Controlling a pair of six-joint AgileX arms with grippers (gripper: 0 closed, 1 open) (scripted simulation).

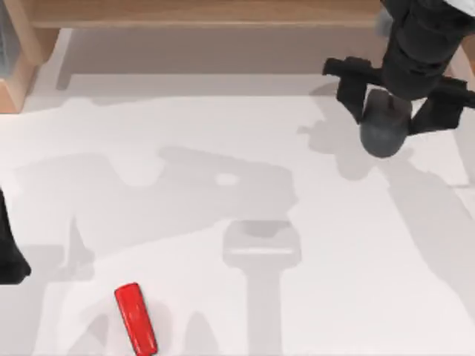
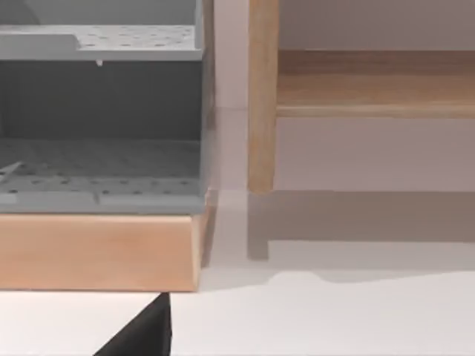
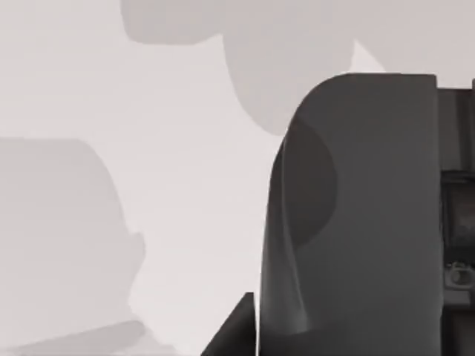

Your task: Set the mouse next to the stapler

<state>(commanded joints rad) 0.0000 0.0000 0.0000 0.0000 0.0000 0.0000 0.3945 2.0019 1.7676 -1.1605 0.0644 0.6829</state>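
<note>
The dark grey mouse (image 1: 384, 133) hangs between the two black fingers of my right gripper (image 1: 393, 117) at the table's back right, and its shadow falls to its left on the white top. My right gripper is shut on it. In the right wrist view the mouse (image 3: 356, 222) looms close as a rounded dark shell. The glossy red stapler (image 1: 136, 318) lies flat near the front left edge, far from the mouse. My left arm (image 1: 9, 256) stays parked at the left edge, and a dark tip of it (image 2: 145, 335) pokes into the left wrist view.
A wooden rail (image 1: 208, 12) runs along the back of the table. A wooden-framed rack (image 1: 15, 74) with grey perforated trays (image 2: 96, 170) stands at the back left corner, beside a wooden post (image 2: 261, 96). The white tabletop (image 1: 245, 185) carries arm shadows.
</note>
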